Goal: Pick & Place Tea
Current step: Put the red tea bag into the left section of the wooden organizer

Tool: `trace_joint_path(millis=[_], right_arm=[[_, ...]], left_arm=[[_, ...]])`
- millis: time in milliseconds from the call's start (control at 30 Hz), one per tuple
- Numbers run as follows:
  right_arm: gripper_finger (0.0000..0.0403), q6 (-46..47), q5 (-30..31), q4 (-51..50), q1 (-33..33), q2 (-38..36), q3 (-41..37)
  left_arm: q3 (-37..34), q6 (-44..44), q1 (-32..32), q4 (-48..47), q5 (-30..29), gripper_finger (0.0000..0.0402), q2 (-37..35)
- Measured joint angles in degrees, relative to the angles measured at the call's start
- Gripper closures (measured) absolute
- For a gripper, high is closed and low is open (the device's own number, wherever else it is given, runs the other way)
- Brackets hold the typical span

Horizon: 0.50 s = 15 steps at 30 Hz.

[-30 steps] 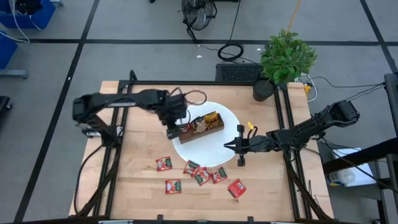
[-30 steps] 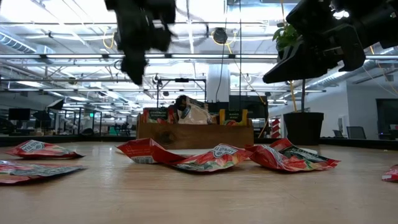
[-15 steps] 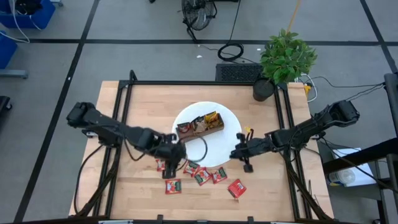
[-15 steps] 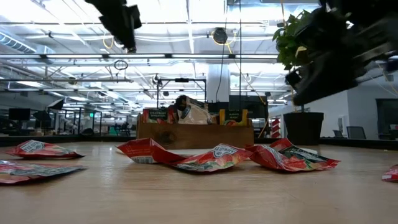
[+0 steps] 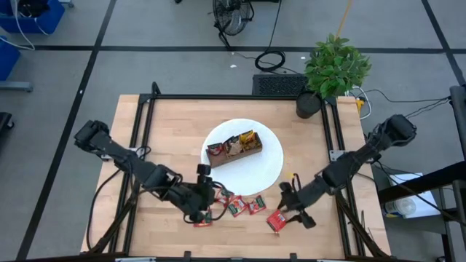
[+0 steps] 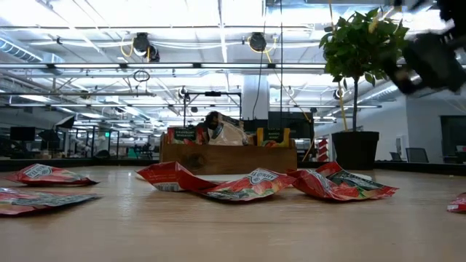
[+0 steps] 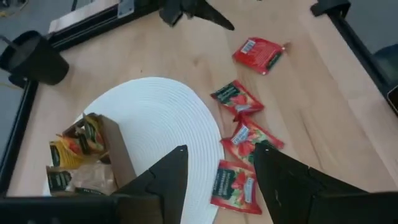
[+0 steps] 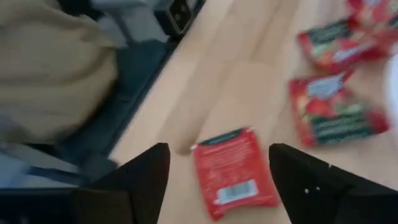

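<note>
Both sets of fingers are spread wide and hold nothing. The left gripper (image 5: pixel 206 207) hangs over a row of red tea sachets (image 7: pixel 235 186) at the white mat's (image 7: pixel 155 118) edge. One lone red sachet (image 8: pixel 235 169) lies on the desk (image 5: pixel 167 124) between the right gripper's (image 5: pixel 290 207) fingers (image 8: pixel 134 180)
</note>
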Motion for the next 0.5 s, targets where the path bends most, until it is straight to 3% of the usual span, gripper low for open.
trace_joint_path(millis=[133,200,300,500], right_arm=[[0.0151,-6.5,9.9,-18.0,3.0,5.4,10.9],[0.0161,-6.6,11.3,-26.0,3.4,10.1,15.1],[0.0168,-5.9,10.0,-31.2,3.5,18.1,18.3],[0.0152,-6.7,6.1,-31.2,4.6,29.5,22.7]], left_arm=[[0.0,-0.5,2.7,0.2,0.4,0.0215,0.0],[0.0,-1.0,4.1,0.3,0.3,0.0215,0.0],[0.0,-1.6,5.8,0.2,0.5,0.0215,0.0],[0.0,-2.5,8.8,0.2,0.5,0.0215,0.0]])
